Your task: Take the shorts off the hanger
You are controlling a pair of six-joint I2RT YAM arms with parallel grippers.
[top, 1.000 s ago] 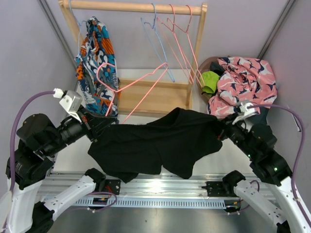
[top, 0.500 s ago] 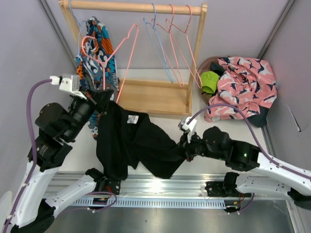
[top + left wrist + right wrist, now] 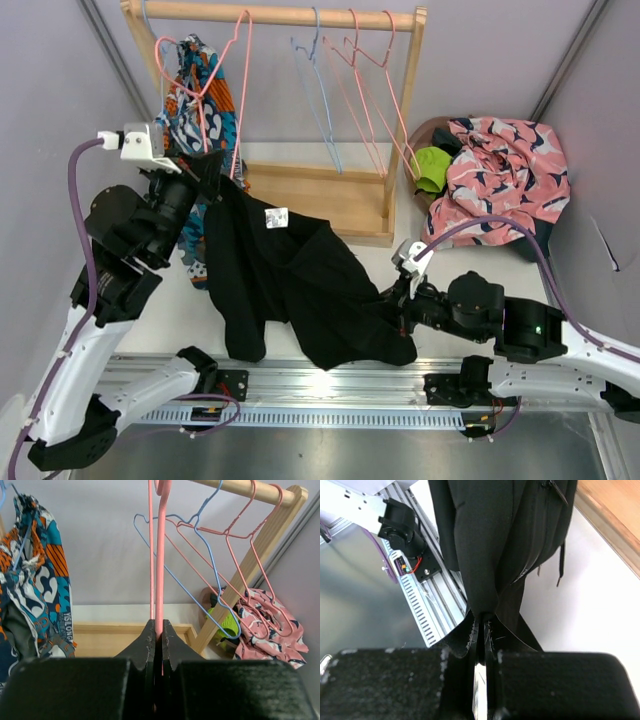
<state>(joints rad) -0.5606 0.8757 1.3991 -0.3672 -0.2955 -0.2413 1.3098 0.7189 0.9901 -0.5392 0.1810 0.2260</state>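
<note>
Two grippers, both closed: the left gripper [image 3: 159, 628] pinches the wire of a pink hanger [image 3: 160, 555], which rises straight above it toward the wooden rail [image 3: 250, 489], and the right gripper [image 3: 481, 626] clamps a fold of the black shorts [image 3: 487, 545]. That garment stretches from just below the left gripper down across the table [image 3: 580, 595] to the right one. Multicolour shorts [image 3: 30, 590] hang from the rail left of the left gripper, while pink printed shorts [image 3: 505, 170] and lime green shorts [image 3: 432, 166] lie heaped beyond the right gripper.

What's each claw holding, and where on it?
Left claw pinches the pink hanger on its wire; right claw pinches the black shorts at a fabric edge.
</note>
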